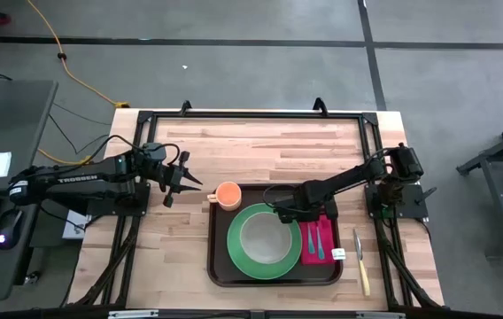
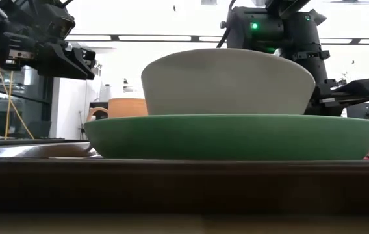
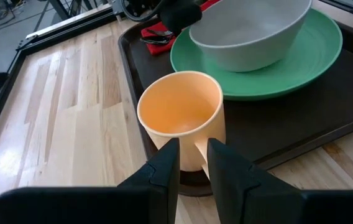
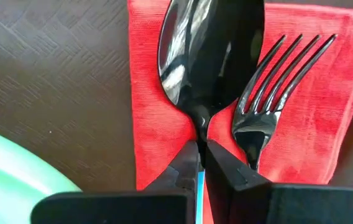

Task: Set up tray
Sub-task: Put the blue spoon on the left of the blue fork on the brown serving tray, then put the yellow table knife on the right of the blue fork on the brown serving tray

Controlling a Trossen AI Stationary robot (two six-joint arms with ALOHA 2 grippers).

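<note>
Right pincer (image 1: 289, 213) over tray (image 1: 219, 266)

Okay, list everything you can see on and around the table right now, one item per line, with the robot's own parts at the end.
tray: one, dark brown, near middle of the wooden table
plate: one, green, round, on the tray
bowl: one, pale grey, sitting in the plate
cup: one, orange with a handle, on the tray's far left corner
napkin: one, red, on the tray right of the plate
spoon: one, black, on the napkin
fork: one, black, beside the spoon on the napkin
knife: one, pale handle, on the table right of the tray
table: one, light wood, black frame
left gripper: part open, just left of the cup
right gripper: shut on the spoon's handle
</note>
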